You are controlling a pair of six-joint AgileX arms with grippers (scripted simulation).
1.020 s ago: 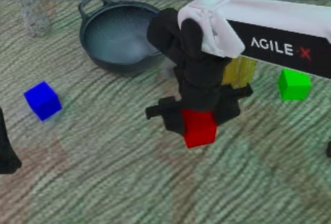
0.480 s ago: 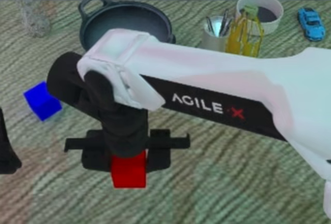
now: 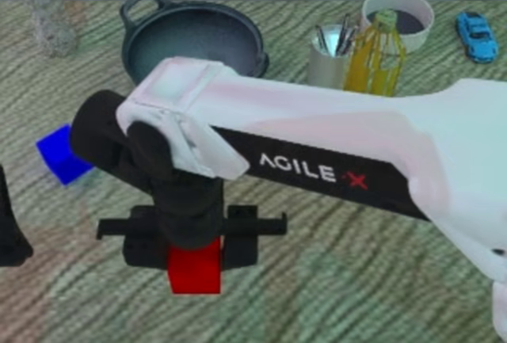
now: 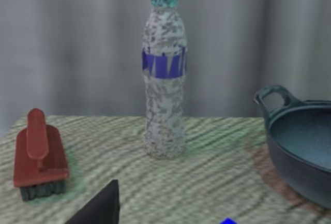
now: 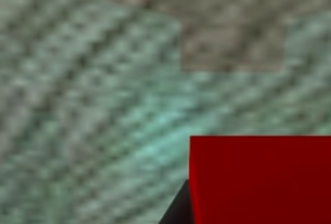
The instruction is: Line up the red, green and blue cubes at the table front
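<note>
My right gripper (image 3: 193, 257) is shut on the red cube (image 3: 196, 273), holding it over the table (image 3: 333, 295) at the front, left of centre. In the right wrist view the red cube (image 5: 258, 180) fills the corner, close above the woven surface. The blue cube (image 3: 60, 155) sits at the left, partly covered by the right arm's wrist; a tip of the blue cube (image 4: 227, 221) shows in the left wrist view. The green cube is hidden, the right arm covering much of the table's right side. My left gripper (image 3: 8, 236) is parked at the left edge.
A dark pan (image 3: 194, 42) stands at the back left, with a clear bottle (image 3: 43, 2) further left. A utensil cup (image 3: 329, 50), yellow bottle (image 3: 376, 54), white bowl (image 3: 398, 14) and light-blue toy car (image 3: 477, 36) line the back right. A red brush (image 4: 39, 157) lies near the bottle.
My right gripper has shifted slightly left and toward the front with the red cube still held. Earlier it carried the cube from the middle across to the left. The left arm stayed put.
</note>
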